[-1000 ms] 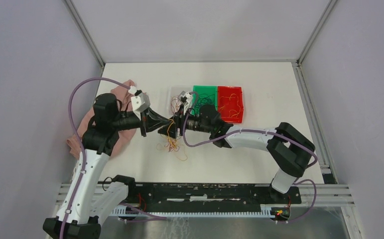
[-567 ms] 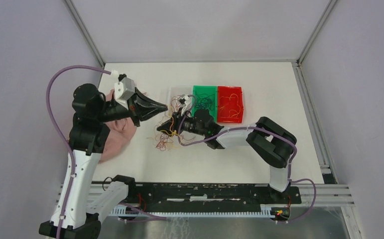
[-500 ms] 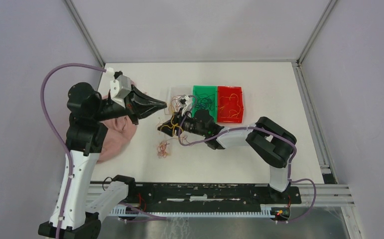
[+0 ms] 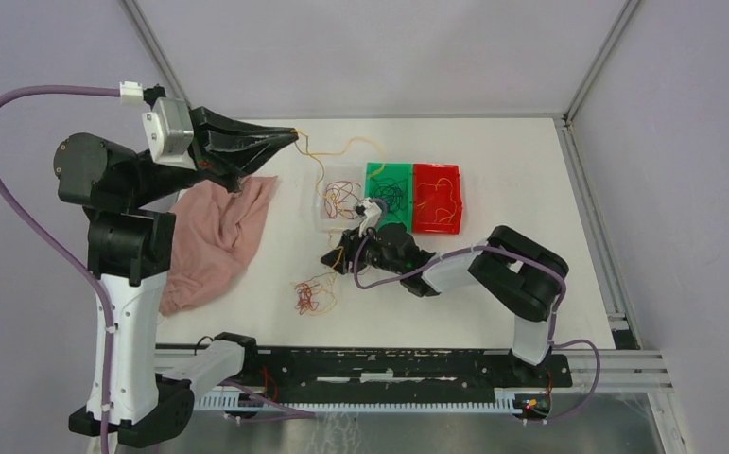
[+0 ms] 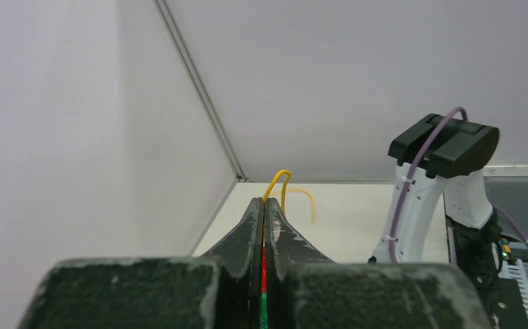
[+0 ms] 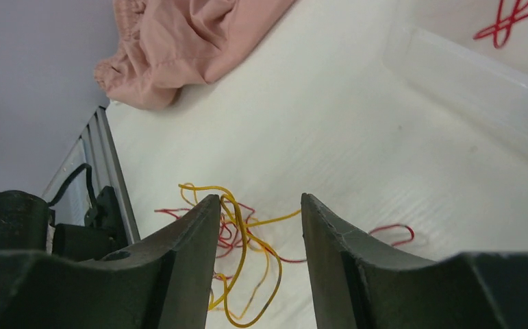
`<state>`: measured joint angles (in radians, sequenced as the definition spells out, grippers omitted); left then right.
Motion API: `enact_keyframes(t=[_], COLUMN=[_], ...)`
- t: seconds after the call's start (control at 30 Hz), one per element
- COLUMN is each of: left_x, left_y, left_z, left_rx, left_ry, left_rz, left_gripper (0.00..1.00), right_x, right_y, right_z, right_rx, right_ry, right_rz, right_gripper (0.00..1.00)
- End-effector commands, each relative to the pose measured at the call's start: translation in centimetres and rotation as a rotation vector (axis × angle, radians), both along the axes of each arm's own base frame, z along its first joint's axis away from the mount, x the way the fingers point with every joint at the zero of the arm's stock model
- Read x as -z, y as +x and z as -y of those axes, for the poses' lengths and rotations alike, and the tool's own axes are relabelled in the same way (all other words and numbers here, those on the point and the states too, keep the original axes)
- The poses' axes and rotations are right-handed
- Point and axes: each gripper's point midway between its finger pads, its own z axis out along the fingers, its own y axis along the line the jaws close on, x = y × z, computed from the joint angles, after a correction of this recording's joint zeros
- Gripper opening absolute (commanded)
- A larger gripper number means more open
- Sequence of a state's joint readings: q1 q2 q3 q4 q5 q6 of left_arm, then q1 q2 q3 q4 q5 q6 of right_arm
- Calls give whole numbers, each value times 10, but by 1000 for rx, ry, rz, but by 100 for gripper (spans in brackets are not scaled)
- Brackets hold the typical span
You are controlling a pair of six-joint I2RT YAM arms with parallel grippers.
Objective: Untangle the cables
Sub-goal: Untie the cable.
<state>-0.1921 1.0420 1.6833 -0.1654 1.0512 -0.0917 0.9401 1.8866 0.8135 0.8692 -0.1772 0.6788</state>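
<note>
White table (image 4: 512,189), nothing fancy. Going off the green tray (image 4: 389,167): a clear tray (image 4: 320,203) sits right against its left side and a red tray (image 4: 436,168) against its right. A pink cloth (image 4: 214,236) is crumpled well off to the left, and a loose clump of red and yellow cables (image 4: 313,295) lies nearer the arm bases.
</note>
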Motion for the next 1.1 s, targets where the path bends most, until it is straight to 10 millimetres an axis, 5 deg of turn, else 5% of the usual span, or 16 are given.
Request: enact_keyframes(t=[0.0, 0.27, 0.53, 0.77, 1.07], left_x=[-24, -80, -87, -112, -111], left_y=[10, 22, 31, 31, 31], left_z=[-6, -24, -24, -24, -22], left_rx=[-82, -234, -256, -252, -250], left_ry=[-59, -157, -140, -147, -119], left_rz=[50, 219, 281, 358, 398], left_gripper=[3, 3, 3, 3, 3], right_x=[-63, -136, -228, -253, -283], right_y=[10, 37, 45, 11, -55], right_z=[15, 49, 91, 91, 71], right_rx=[63, 151, 177, 16, -262], right_ry=[54, 54, 154, 228, 366], right_rz=[130, 253, 364, 454, 588], right_gripper=[55, 68, 71, 81, 86])
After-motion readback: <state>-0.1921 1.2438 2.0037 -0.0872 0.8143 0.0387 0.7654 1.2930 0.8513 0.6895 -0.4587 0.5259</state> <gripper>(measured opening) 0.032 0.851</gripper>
